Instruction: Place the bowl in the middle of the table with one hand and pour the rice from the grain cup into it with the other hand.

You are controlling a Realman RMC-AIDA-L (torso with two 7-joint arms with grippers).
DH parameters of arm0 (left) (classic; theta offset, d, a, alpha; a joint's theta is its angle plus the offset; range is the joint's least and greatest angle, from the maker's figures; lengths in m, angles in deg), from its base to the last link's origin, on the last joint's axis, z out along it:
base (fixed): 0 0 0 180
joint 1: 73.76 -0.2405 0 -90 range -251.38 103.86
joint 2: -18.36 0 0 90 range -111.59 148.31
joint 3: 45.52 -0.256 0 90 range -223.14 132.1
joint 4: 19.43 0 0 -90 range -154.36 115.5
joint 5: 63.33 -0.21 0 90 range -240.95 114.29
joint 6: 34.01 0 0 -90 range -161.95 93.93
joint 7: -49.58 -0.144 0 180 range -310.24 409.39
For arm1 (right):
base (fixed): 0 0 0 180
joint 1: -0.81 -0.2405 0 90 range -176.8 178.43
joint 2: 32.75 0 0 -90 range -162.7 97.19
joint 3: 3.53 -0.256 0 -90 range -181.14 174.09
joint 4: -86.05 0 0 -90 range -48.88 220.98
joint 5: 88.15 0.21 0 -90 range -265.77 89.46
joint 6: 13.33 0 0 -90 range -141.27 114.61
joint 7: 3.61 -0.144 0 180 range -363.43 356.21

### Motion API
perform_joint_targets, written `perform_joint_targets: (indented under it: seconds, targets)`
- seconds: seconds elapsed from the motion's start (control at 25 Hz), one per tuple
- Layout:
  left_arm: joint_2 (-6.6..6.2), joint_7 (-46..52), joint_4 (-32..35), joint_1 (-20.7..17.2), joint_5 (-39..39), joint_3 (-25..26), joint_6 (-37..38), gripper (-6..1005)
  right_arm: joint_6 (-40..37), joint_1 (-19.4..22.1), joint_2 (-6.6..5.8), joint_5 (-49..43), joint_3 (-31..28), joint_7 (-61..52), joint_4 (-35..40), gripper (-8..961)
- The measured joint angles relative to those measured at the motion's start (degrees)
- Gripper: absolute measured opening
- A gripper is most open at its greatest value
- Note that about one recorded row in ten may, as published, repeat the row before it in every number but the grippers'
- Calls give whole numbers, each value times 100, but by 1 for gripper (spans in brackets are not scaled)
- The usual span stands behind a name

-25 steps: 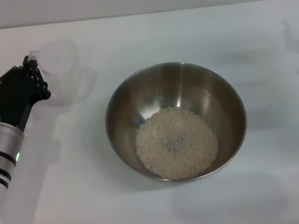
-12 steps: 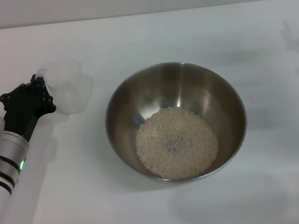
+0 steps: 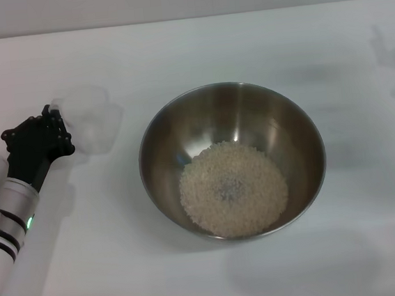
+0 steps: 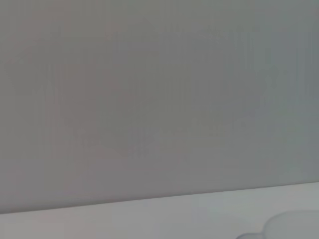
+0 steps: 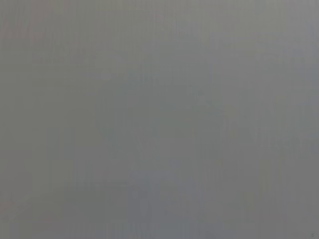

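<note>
Rice poured; cup being set down at left

The rice (image 3: 233,188) lies in the bowl (image 3: 181,118) at frame centre; the left gripper (image 3: 54,125) pinches the grain cup (image 3: 91,120) at the left, apparently empty. Next: release it on the table (image 3: 243,38).

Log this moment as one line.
rice: in bowl | grain cup: empty, at left gripper | right arm: out of view

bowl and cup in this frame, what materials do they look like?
The bowl: looks like stainless steel, brushed and shiny; its inner wall carries grey reflections and a bright rim, with the rice heaped inside.
The grain cup: probably clear or translucent plastic; the white table shows through it and its outline is faint. It stands at the left hand.
</note>
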Motion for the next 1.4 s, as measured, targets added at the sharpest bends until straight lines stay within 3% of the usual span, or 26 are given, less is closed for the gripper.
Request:
perform_joint_targets:
  seconds: [0.16, 0.68, 0.72, 0.88, 1.0, 1.12, 1.36, 1.4]
  targets:
    - [0, 19, 2, -36, 0, 2, -2, 40, -3, -1, -6, 0, 0, 0, 1, 552]
    - [0, 26, -53, -394, -63, -76, 415, 428, -9, -22, -19, 5, 0, 0, -21, 552]
    - [-6, 103, -54, -595, -66, -245, 803, 430, -9, -24, -19, 10, 0, 0, -28, 551]
    - [-12, 234, -38, -705, -70, -320, 1044, 435, -10, 2, -17, 29, -1, 0, -49, 551]
    - [-24, 873, 58, -1107, -75, -501, 2422, 463, -9, 60, 31, 13, 13, 0, -51, 551]
    - [-23, 934, 57, -1122, -68, -513, 2571, 537, 10, 139, 125, -15, 55, 0, -52, 551]
    - [-4, 958, -128, -934, -39, -522, 2826, 758, 122, 327, 206, -231, 85, -33, -50, 551]
    - [-2, 972, -129, -904, -35, -519, 2826, 758, 126, 351, 214, -235, 85, -43, -50, 551]
